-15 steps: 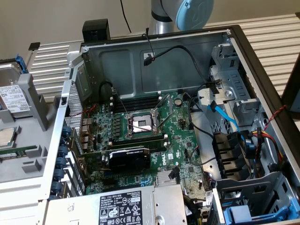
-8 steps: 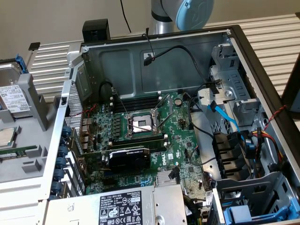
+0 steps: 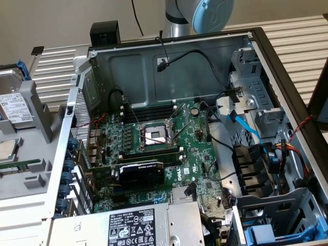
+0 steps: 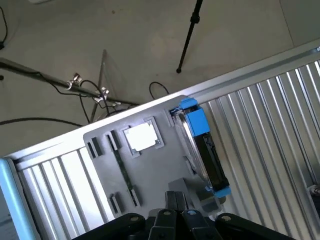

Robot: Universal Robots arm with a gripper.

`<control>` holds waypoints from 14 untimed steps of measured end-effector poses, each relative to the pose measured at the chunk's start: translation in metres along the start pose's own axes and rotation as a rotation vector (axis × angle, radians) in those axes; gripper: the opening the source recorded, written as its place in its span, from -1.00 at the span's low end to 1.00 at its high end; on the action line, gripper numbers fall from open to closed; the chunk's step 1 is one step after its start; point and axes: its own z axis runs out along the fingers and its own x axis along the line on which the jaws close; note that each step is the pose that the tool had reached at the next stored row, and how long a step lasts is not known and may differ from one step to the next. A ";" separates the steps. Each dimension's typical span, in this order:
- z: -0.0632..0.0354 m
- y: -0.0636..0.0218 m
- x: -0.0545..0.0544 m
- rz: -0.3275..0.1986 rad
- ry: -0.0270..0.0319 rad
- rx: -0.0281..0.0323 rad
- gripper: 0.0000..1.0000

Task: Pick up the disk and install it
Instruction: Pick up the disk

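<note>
One disk (image 4: 202,150), on edge in one grey holder (image 4: 150,170), lies near one gripper (image 4: 176,200), whose jaws are pressed together and empty.

Open computer case (image 3: 143,66), green motherboard (image 3: 202,128) inside

Open case (image 3: 133,66) sits mid-worktop (image 3: 302,41), with the arm (image 3: 197,15) behind it. Inside, the motherboard (image 3: 154,154) lies flat, the power supply (image 3: 138,225) is at the near edge, and the drive bays (image 3: 251,169) run along the exterior view's right. On the exterior view's left is a parts holder (image 3: 31,189). The disk (image 3: 14,102) stands on edge in it, with the CPU chip (image 3: 6,149) just in front and a memory stick (image 3: 18,166) nearer still.
</note>
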 end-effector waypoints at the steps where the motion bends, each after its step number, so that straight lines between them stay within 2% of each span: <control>1: 0.0000 0.0003 -0.001 -0.012 0.0001 -0.0002 -0.79; 14: 0.0018 0.0043 -0.011 -0.146 -0.0011 -0.0002 -0.79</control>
